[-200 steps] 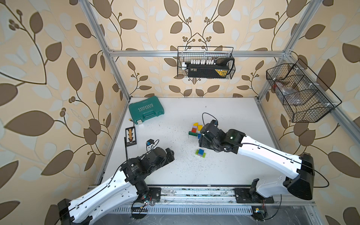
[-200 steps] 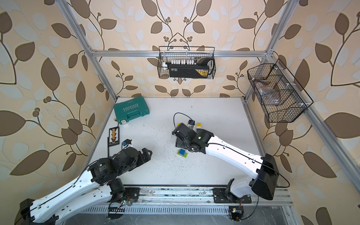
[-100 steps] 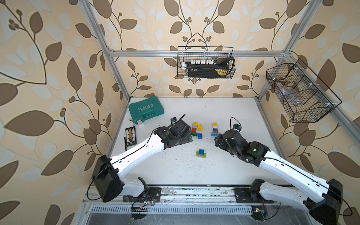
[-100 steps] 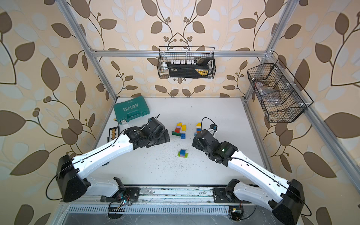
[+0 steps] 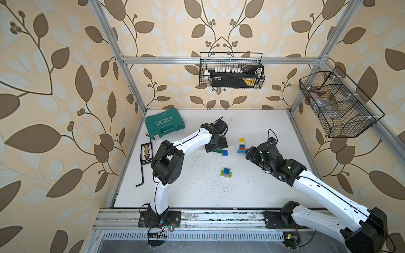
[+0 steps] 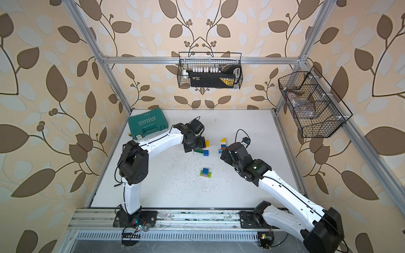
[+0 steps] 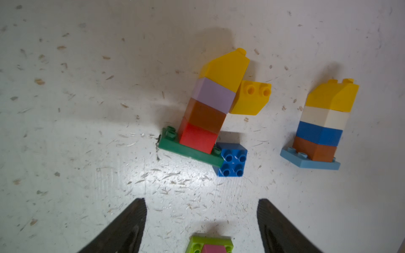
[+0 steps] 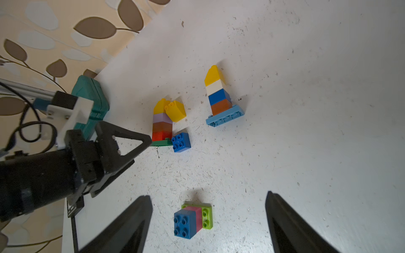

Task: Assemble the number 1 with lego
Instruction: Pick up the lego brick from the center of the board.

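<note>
Scuffed white counter (image 5: 197,192), teal case (image 5: 164,124) reading EXPLOIT.
Lego stacks (image 7: 208,114) near left end effector (image 7: 201,200) and right end effector (image 8: 208,195); both spread wide, empty.

We see little of the green-based stack (image 5: 218,151) behind the left arm (image 5: 190,141) in both top views; the left wrist view crops the lime-and-pink stack (image 7: 210,241).
</note>
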Available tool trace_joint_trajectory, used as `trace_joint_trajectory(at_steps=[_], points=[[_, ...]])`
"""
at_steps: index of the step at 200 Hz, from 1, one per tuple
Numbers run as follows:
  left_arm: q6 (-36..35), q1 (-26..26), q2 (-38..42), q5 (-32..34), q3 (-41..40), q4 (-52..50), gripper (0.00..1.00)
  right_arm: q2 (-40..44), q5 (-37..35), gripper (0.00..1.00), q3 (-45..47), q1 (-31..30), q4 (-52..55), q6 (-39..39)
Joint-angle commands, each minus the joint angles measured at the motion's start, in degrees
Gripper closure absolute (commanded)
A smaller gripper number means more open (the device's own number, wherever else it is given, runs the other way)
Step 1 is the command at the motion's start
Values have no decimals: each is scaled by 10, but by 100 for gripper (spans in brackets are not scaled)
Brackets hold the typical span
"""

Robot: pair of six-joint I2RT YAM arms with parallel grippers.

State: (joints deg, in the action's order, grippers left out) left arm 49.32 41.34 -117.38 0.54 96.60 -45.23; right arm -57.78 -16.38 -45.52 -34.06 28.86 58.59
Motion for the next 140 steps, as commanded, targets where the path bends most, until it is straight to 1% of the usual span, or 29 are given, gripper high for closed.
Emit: trace_joint_trajectory(at_steps=[1,14,49,81,123,140], points=[[-3,6,-43,-28,56,-35,20,10,36,16,16,18,-26,-11],[-2,9,-69,-27,85,-49,21,10,50,16,17,29,-30,-13],[-2,15,-112,-23,130,-56,23,6,88,16,19,55,-40,-20],[-11,15,-144,0,178,-84,27,-4,117,16,22,71,-45,-22],[-11,12,-162,31,183,-98,28,-6,141,17,24,86,-47,-24],[-6,7,-157,29,179,-95,28,-6,146,17,25,90,-47,-25]])
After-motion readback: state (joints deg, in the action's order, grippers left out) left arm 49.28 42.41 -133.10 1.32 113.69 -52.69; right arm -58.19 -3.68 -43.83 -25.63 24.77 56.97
